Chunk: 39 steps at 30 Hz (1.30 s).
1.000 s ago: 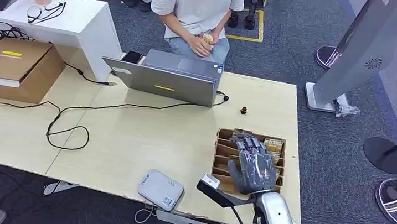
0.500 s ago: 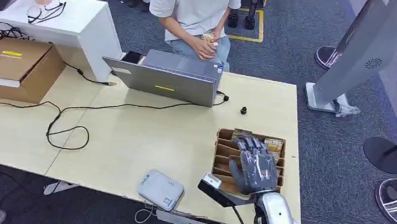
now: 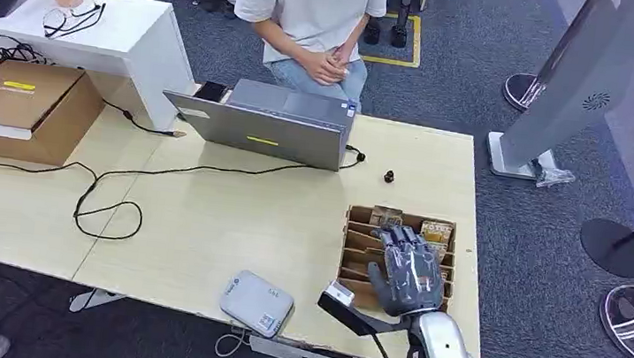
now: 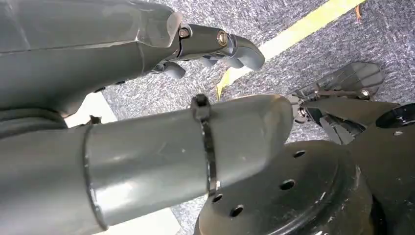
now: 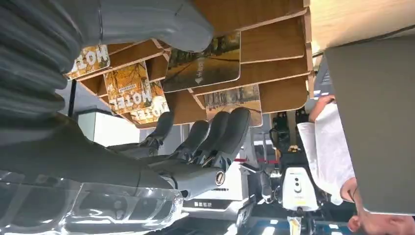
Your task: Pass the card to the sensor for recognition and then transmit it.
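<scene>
The card point(image 5: 203, 63) is seen standing in a slot of the cardboard card rack point(image 3: 358, 237), which lies beyond and to the right of the grey sensor point(image 3: 258, 303). The right hand point(image 3: 408, 273) is held over the rack, fingers spread, nothing grasped. The left hand point(image 4: 147, 54) is seen hanging above carpet, fingers nearly straight, empty.

You're looking at a pale wooden table point(image 3: 230, 214) standing on blue-grey carpet. On it sit an open grey laptop point(image 3: 270, 125) at the far edge, a slotted brown cardboard card rack point(image 3: 358, 244) near the right side, and a flat grey rounded card sensor point(image 3: 258, 303) at the near edge. A black looping cable point(image 3: 109, 182) trails leftward. A small dark object point(image 3: 389, 177) lies between laptop and rack. A brown cardboard box point(image 3: 27, 109) rests at the far left.
</scene>
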Tool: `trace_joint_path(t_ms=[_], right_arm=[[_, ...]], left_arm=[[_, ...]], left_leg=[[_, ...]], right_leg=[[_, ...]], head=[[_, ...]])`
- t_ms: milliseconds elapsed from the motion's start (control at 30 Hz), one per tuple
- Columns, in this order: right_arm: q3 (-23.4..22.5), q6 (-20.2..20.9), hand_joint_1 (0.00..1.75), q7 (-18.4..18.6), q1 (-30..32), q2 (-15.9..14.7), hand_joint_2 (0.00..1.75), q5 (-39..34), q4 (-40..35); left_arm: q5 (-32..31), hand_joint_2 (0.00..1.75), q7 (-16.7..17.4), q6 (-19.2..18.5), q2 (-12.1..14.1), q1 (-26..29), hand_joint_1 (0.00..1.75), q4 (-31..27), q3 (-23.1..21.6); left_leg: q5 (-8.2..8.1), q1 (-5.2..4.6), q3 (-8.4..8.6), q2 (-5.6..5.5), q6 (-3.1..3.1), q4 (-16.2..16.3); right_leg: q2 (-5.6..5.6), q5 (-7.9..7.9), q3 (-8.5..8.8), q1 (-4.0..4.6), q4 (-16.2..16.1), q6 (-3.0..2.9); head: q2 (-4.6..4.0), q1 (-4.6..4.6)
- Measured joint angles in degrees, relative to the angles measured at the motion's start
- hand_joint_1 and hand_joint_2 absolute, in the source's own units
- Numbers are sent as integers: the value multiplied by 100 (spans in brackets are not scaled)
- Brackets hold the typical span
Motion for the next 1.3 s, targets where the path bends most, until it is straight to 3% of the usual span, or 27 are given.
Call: trace_joint_path(t_ms=[200,367,600,700,1033,1300], right_arm=[[-72,2,80,37,81,-20,175,15,13],[-123,0,94,72,176,-44,175,20,11],[-243,-2,91,94,252,-74,175,85,-7],[-269,-4,80,96,286,-79,175,96,-33],[-306,-22,99,66,351,-81,175,79,-197],[-297,-42,101,-24,320,-79,175,-9,-247]], left_arm=[[-55,0,-35,-7,-9,0,0,0,59],[-114,0,-70,6,-9,-2,0,0,64],[-158,0,-103,55,-7,-13,0,4,64],[-175,0,-103,57,-4,-15,0,9,64],[-203,0,-118,120,15,-52,0,50,63],[-188,0,-155,164,39,-88,0,125,64]], left_leg=[[0,0,0,0,0,0],[0,-1,0,0,0,0],[0,-1,0,0,0,0],[0,-1,1,0,0,0],[0,-1,0,0,1,0],[0,-1,0,0,1,0]], right_leg=[[0,0,0,0,0,0],[0,0,0,0,0,0],[0,0,0,0,0,0],[0,0,0,0,0,0],[0,0,0,0,0,0],[0,0,2,0,0,0]], head=[[0,0],[0,0],[0,2],[0,2],[0,2],[0,2]])
